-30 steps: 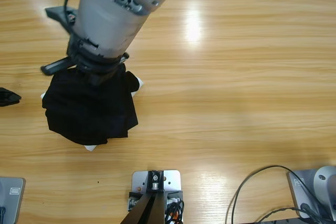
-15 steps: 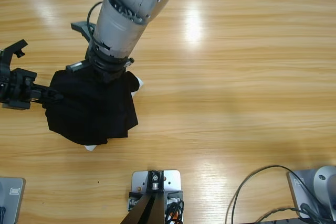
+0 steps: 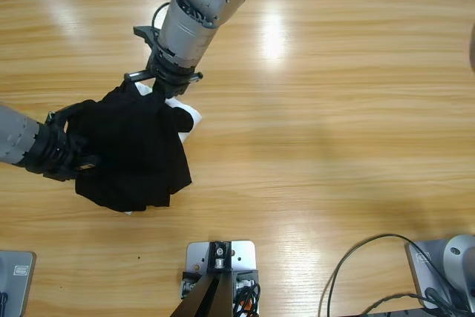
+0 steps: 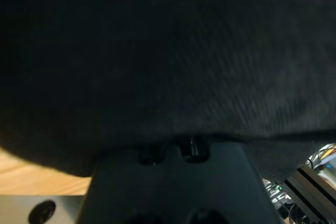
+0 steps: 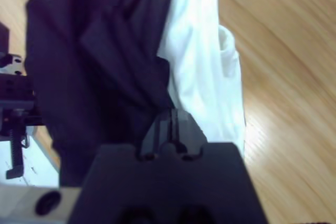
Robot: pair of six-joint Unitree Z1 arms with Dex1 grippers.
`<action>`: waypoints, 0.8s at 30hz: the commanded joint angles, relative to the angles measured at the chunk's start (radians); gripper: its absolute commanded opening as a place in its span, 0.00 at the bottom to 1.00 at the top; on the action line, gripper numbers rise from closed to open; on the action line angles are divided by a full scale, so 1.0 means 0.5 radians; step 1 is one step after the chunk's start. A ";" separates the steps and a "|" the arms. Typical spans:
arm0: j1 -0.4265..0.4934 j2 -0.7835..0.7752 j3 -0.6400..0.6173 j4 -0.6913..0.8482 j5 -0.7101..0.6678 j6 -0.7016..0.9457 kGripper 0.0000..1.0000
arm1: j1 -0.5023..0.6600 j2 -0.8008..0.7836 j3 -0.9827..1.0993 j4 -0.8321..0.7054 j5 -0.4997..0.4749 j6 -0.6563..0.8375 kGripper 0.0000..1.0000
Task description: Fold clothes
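While your left gripper [image 3: 74, 155] has come in from the side since a second ago and now sits buried in the near edge of the black polo shirt [image 3: 133, 150], black cloth fills its wrist view, so you cannot tell how its jaws stand. Beyond it, the shirt lies bunched on the table [image 3: 334, 109], spread from those fingers across to the right gripper [image 3: 152, 90]. That gripper has drawn back toward the shirt's far edge, and its jaws look pinched narrow on a fold of the black fabric. Judging by this, you now have both ends in reach to lift and spread it. Just past the right fingers, a white garment [image 5: 202, 61] peeks from beneath. Count one black shirt, one white garment, two grippers.
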 commanded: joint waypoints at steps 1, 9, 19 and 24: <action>0.015 -0.142 0.001 -0.080 0.045 -0.063 0.00 | -0.021 0.021 0.007 0.117 -0.013 -0.089 0.00; 0.014 -1.051 -0.263 0.076 0.054 0.219 0.64 | -0.027 -0.590 0.005 0.524 -0.353 -0.386 1.00; -0.472 -0.453 -0.788 0.660 -0.081 1.791 0.96 | -0.205 -1.208 0.585 0.935 -0.322 -0.673 1.00; -0.766 0.208 -1.520 0.925 0.016 2.501 0.96 | -0.335 -1.449 1.082 0.790 -0.299 -0.714 1.00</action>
